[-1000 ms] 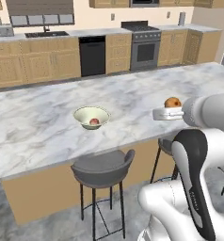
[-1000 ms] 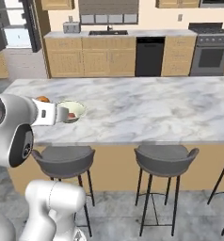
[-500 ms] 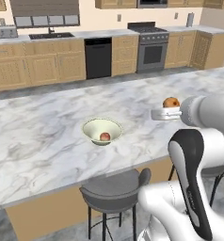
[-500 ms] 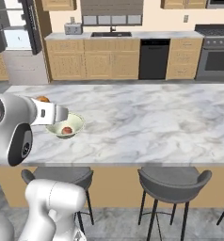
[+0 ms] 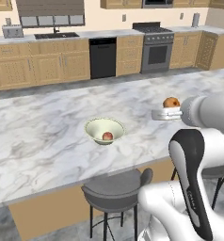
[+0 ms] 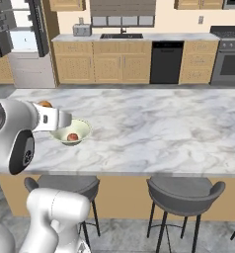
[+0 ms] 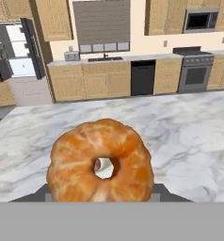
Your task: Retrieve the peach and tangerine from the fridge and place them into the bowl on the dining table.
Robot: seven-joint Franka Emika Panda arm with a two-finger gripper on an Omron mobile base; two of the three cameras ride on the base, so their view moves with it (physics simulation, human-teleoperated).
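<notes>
Hand view — gripper [image 7: 100, 200] clamps tangerine [image 7: 100, 162]; bowl [image 5: 104, 130] mid-table, open marble around.

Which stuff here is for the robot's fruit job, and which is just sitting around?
For the job:
tangerine, held in the gripper
peach, in the bowl
dining table
fridge, door open

Just around:
stools
dishwasher
stove
toaster

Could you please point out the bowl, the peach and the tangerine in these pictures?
bowl [image 5: 93, 127], left base view, on its near left rim.
peach [image 5: 107, 136], left base view, on its upper face inside the bowl.
tangerine [image 7: 81, 160], hand view, on its orange left side.
</notes>
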